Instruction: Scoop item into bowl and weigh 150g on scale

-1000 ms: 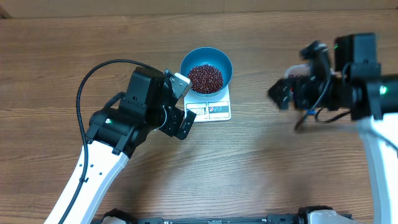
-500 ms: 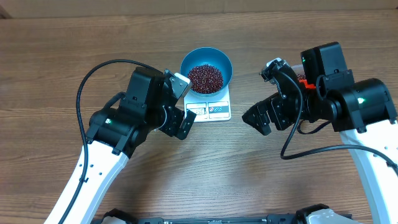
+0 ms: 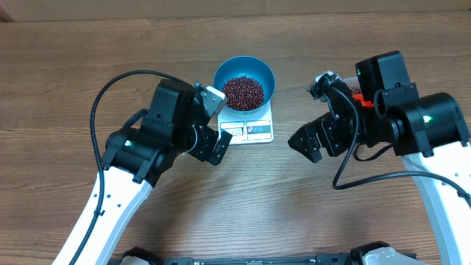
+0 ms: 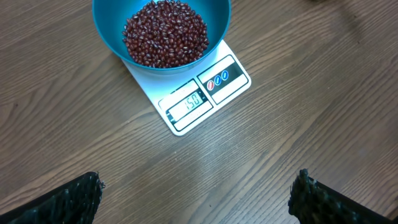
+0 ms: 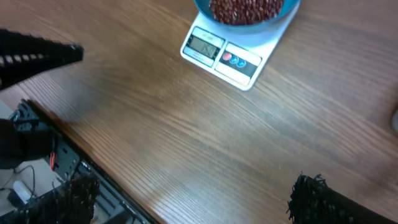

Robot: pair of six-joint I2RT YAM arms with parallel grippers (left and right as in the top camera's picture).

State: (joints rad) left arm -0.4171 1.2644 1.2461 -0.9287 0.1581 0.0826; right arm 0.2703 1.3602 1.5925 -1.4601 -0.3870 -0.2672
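Note:
The blue bowl (image 3: 264, 73) stands on the white scale (image 3: 254, 130), with a heap of red-brown beans (image 3: 242, 92) inside it. In the left wrist view the bowl (image 4: 106, 31), the beans (image 4: 165, 32) and the scale (image 4: 239, 78) lie ahead, and the display shows what looks like 150. My left gripper (image 3: 215, 123) hovers just left of the scale, open and empty (image 4: 196, 199). To the right of the scale, my right gripper (image 3: 314, 112) is open too, with only bare wood between its fingers (image 5: 193, 199). The right wrist view shows the scale (image 5: 249, 78) and beans (image 5: 245, 9) at its top.
The wooden table (image 3: 309, 213) runs to its front edge at the lower left of the right wrist view, with dark frame and wiring (image 5: 37, 162) beyond it. A finger of the left gripper (image 5: 37, 53) pokes into that view. A black cable (image 3: 110, 92) loops over the left arm.
The right arm swung in from the far right toward the scale, then nearly stopped over the last half second. The left arm, bowl and scale have not moved.

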